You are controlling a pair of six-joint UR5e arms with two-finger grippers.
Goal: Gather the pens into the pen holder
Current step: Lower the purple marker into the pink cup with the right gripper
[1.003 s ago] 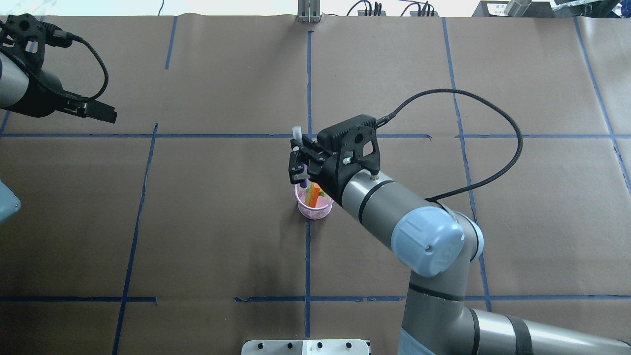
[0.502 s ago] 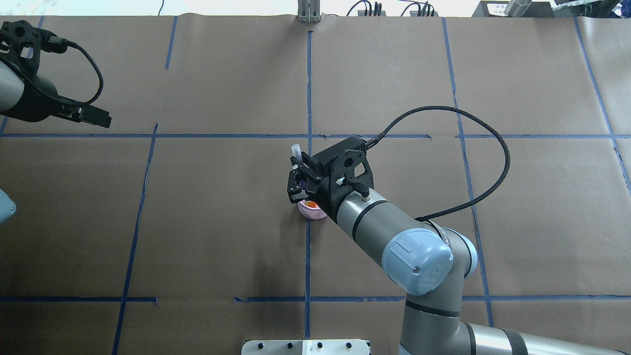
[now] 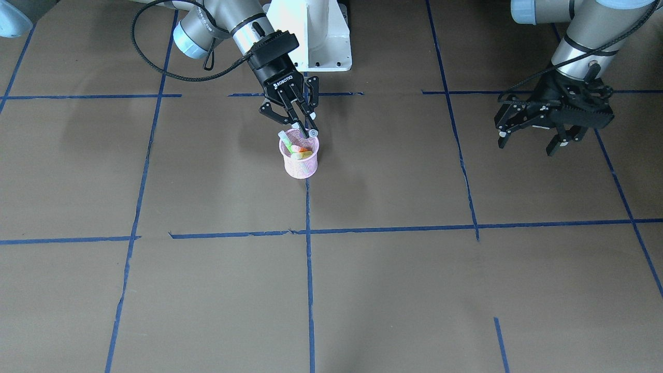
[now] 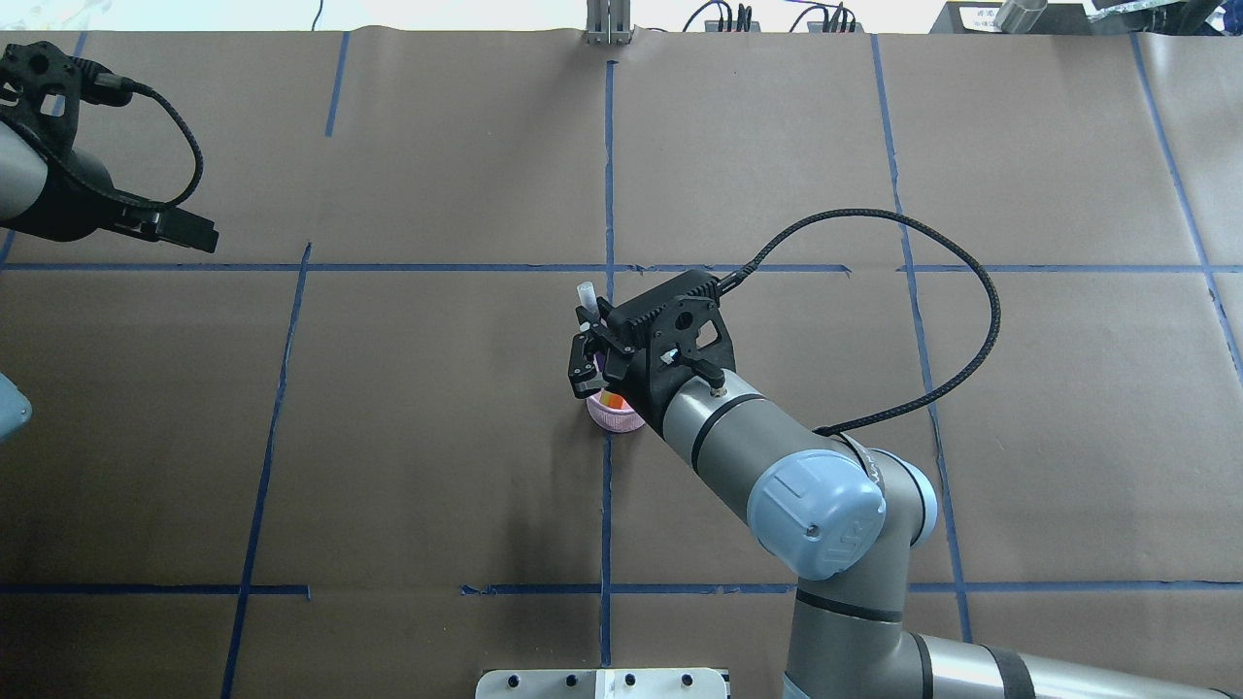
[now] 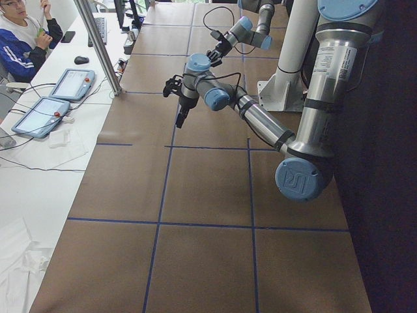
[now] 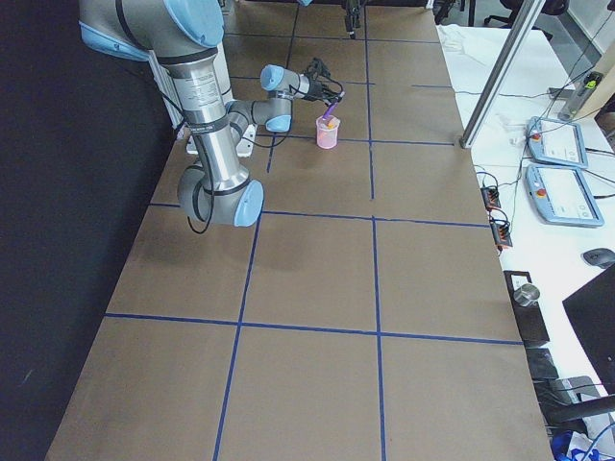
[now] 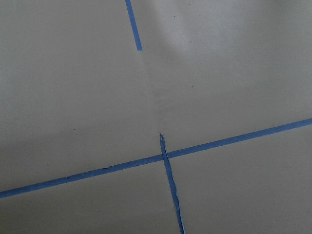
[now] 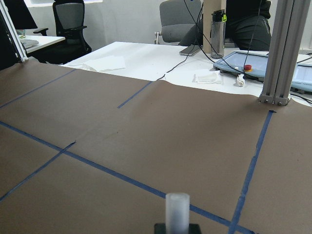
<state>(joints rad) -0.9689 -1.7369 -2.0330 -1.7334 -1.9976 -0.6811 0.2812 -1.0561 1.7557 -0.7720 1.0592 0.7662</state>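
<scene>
The pink mesh pen holder (image 3: 299, 161) stands near the table's middle, and also shows in the overhead view (image 4: 612, 420). An orange pen (image 3: 301, 149) and a green pen (image 3: 285, 140) lean inside it. My right gripper (image 3: 304, 128) is right above the holder's rim, shut on the purple pen (image 4: 599, 364). The pen's pale cap (image 4: 585, 295) sticks up above the fingers and its lower end reaches into the holder. The cap also shows in the right wrist view (image 8: 177, 210). My left gripper (image 3: 524, 144) is open and empty, far off to the robot's left, above the paper.
Brown paper with blue tape lines (image 4: 608, 505) covers the table. The robot's white base plate (image 3: 321, 49) is at the near edge. A metal post (image 4: 608, 27) stands at the far edge. Operators' tablets (image 5: 70, 83) lie on a side desk.
My right gripper has come down and toward the robot with the purple pen, so the pen's lower end is now in the holder. The left arm has shifted slightly back.
</scene>
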